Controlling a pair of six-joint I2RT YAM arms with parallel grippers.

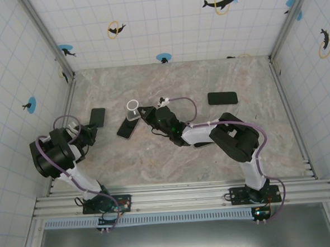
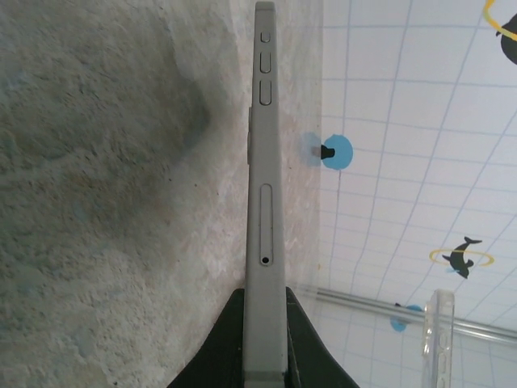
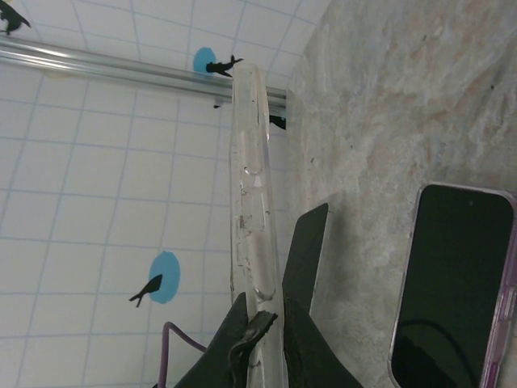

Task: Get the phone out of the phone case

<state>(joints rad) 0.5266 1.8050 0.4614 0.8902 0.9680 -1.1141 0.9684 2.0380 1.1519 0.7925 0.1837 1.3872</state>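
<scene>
A grey phone [image 2: 265, 162] shows edge-on in the left wrist view, bare, with its side buttons and SIM tray facing me. My left gripper [image 2: 265, 343] is shut on its lower end. From above, that dark phone [image 1: 97, 117] is at the left of the table in the left gripper [image 1: 90, 128]. The clear phone case [image 3: 252, 202] stands edge-on and empty in the right wrist view, with my right gripper [image 3: 260, 323] shut on its lower edge. From above, the case [image 1: 133, 106] is held near mid-table by the right gripper [image 1: 142, 113], apart from the phone.
A second phone in a purple-edged case [image 3: 452, 283] lies screen-up on the marble table just under the right gripper [image 1: 127, 127]. Another dark phone [image 1: 222, 98] lies at the back right. Tiled walls close off the left, back and right sides.
</scene>
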